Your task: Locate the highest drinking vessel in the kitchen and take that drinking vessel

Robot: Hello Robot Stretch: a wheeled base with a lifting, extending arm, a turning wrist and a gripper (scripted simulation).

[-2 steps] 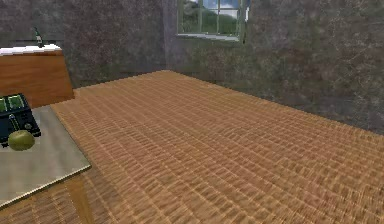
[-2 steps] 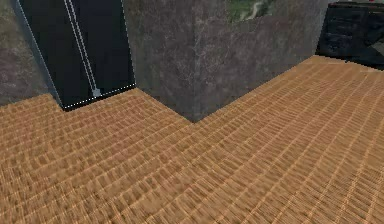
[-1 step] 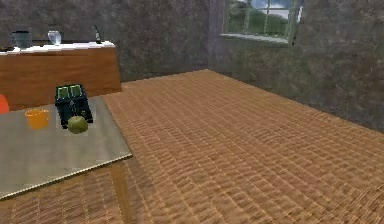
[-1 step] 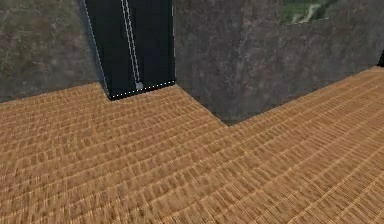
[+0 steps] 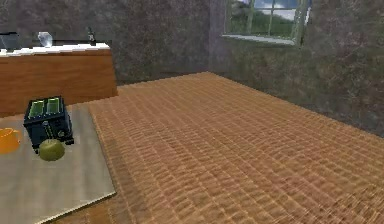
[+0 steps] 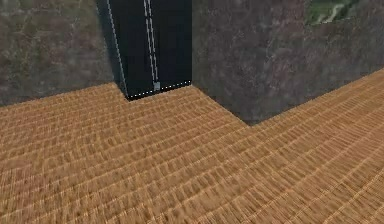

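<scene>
- In the forward view's lower left: a grey tabletop with a dark toaster near its far right corner, a round green fruit just in front of the toaster, and an orange thing cut off at the left edge.
- Beyond it, upper left: a brown wooden counter with a pale top. Near the top's far edge, a small pale thing and a small dark thing, both too small to name as a drinking vessel or anything else.
- Upper right: a window set in a dark stone wall, with greenery outside.
- In the arm side view instead: a tall black panel with pale upright lines, set against a dark wall beside a jutting corner, with wood floor below.
- Impossible to tell the gripper's state.
</scene>
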